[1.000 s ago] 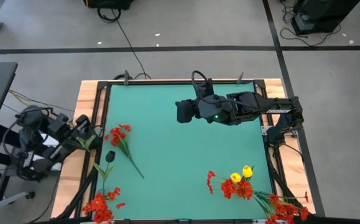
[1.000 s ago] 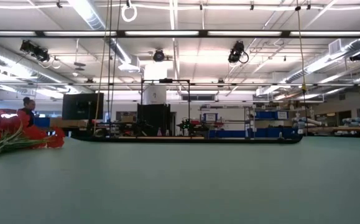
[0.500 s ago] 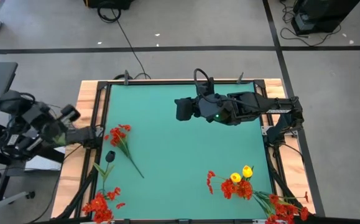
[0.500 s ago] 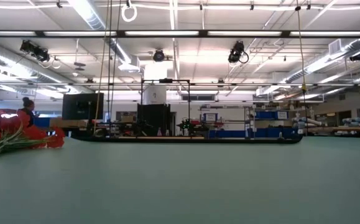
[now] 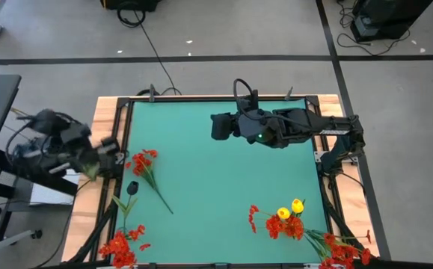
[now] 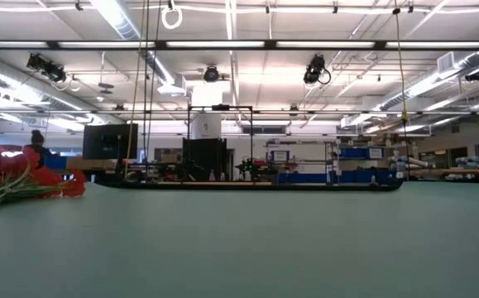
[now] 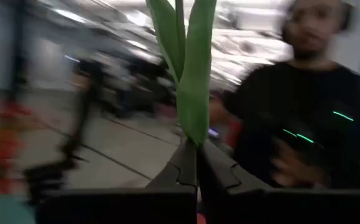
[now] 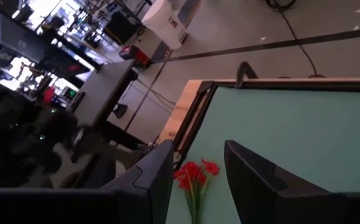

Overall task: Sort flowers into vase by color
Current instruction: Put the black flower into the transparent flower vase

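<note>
My left gripper [image 5: 95, 162] is beyond the table's left edge, shut on a flower stalk with long green leaves [image 7: 189, 74]. Its bloom is out of view. My right gripper [image 5: 217, 127] hovers open and empty over the far middle of the green mat; its fingers stand apart in the right wrist view [image 8: 198, 177]. A red flower stem [image 5: 146, 169] lies flat on the mat at the left. More red blooms [image 5: 123, 244] lie at the near left corner. Yellow heads [image 5: 289, 209] lie among red blooms [image 5: 285, 226] at the near right. My left gripper pinches the base of the green leaves [image 7: 194, 135] between its two shut fingertips. The leaves stick straight out past the fingertips. The flower is clear of the table. The rest of the stalk is hidden behind the fingers.
A small dark item [image 5: 132, 187] on a green stalk lies on the mat near the left edge. Red flowers [image 6: 24, 180] show at the left of the low view. A person in dark clothes [image 7: 298, 106] is beyond the table. A black frame [image 5: 216, 97] edges the mat.
My left arm has swung and turned about beyond the table's left edge. It went away from the edge, then back toward it, and carried the green stalk in its shut fingers. The flowers on the mat have stayed where they were.
</note>
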Robot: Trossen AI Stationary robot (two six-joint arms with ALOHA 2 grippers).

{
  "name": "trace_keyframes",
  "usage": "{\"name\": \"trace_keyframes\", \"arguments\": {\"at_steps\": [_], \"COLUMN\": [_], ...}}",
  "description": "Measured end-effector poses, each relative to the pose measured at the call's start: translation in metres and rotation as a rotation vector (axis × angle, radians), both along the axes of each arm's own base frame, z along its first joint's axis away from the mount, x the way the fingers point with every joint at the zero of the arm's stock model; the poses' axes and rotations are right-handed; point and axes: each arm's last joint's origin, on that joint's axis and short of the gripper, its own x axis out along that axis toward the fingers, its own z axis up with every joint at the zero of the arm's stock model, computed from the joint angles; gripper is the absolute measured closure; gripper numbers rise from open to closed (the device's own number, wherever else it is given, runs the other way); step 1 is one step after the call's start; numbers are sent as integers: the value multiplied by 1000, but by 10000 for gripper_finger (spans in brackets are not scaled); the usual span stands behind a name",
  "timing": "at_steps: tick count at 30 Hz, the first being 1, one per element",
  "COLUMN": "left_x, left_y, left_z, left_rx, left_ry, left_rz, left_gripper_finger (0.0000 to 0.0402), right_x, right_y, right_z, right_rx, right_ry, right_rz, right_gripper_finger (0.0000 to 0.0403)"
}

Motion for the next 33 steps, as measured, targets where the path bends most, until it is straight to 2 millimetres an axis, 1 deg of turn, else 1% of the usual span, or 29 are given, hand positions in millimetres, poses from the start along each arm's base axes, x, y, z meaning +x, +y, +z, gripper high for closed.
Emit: {"name": "trace_keyframes", "arguments": {"at_steps": [3, 6, 9, 14, 17, 20, 24, 28, 31, 33], "left_x": [6, 8, 7, -7, -15, -17, -9, 2, 6, 6], "left_y": [-9, -13, -13, -8, -5, -4, -5, -7, -10, -12], "left_z": [5, 7, 2, -11, -21, -31, -53, -73, -82, -85], "left_rx": [33, 58, 72, 91, 40, -45, -155, -247, -265, -258], "left_ry": [-15, -59, -58, -27, -19, -32, -19, -10, -2, 5], "left_rz": [-141, -185, -112, 11, 51, 68, 52, -5, -46, -72], "left_gripper_finger": [400, 400, 400, 400, 400, 400, 400, 400, 400, 400], "right_x": [0, -1, -2, -3, -3, -2, -1, -1, -1, -1], "right_y": [4, 9, 14, 14, 10, 4, -2, -2, -1, 0], "right_z": [0, 0, -1, -3, -3, -3, -3, -3, -3, -3], "right_rx": [15, 17, 19, 14, 10, 10, 17, 25, 28, 28], "right_ry": [-5, -5, 0, 24, 26, 28, 30, 33, 34, 34], "right_rz": [9, 21, 32, 30, 16, 3, -1, 15, 23, 26], "right_gripper_finger": [251, 251, 251, 251, 251, 251, 251, 251, 251, 251]}}
